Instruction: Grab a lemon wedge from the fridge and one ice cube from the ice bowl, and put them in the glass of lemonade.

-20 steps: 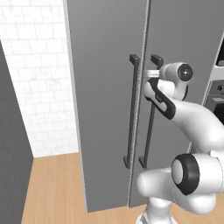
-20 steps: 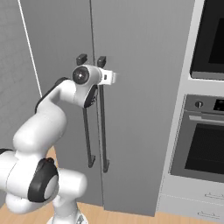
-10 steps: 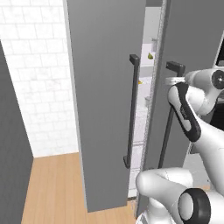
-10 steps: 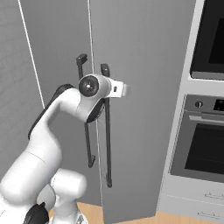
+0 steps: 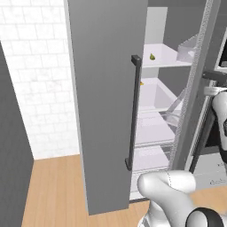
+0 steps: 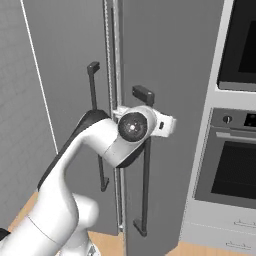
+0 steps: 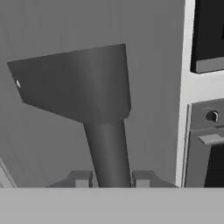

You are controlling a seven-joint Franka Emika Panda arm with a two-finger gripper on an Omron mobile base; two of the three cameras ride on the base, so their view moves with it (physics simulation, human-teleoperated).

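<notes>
The fridge (image 5: 106, 102) is standing partly open, its right door swung outward so that white inner shelves (image 5: 155, 95) and a clear drawer (image 5: 170, 117) are being shown in the left base view. A small yellowish item (image 5: 152, 56) is lying on the upper shelf. In the hand view, the dark bar handle (image 7: 107, 153) of the right door is being gripped between the two fingertips of the end effector (image 7: 109, 180), which is closed narrowly around it. A wall oven (image 6: 235, 165) is standing just beside the fridge.
</notes>
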